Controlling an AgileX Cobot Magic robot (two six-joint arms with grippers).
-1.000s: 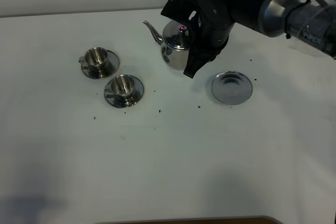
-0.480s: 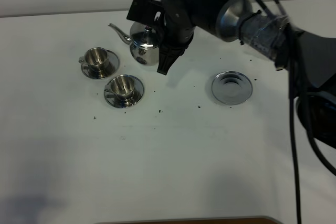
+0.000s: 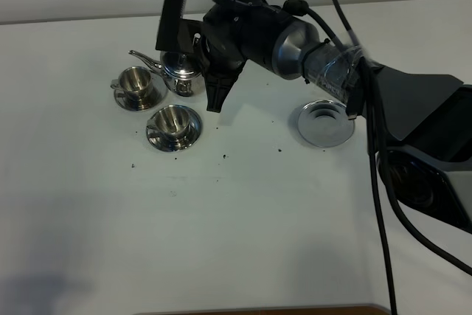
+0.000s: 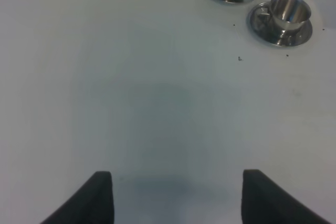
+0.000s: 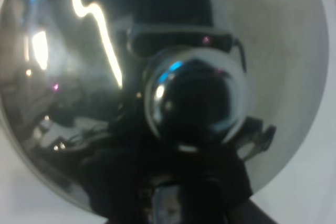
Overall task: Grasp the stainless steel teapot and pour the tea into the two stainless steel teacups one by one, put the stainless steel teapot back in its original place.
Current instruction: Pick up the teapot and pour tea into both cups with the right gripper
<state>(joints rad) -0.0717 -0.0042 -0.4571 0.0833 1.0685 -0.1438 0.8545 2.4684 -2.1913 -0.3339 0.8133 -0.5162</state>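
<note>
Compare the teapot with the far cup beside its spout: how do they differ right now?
Size: the teapot is far bigger than the far cup.
Top: the teapot has a knobbed lid and a thin spout; the far cup is open-topped.
Support: the teapot hangs in the right gripper, away from the empty saucer, while the far cup sits on its own saucer.
Both are shiny steel.

The shiny, bulbous teapot [image 3: 179,71] hangs upright off the tabletop in the right gripper [image 3: 203,71], clamped by its handle, its thin spout aimed at the farther cup [image 3: 136,82]. The nearer cup [image 3: 173,119] stands just beside the gripper. The plain saucer [image 3: 325,122] lies bare, well to the right of it.
</note>
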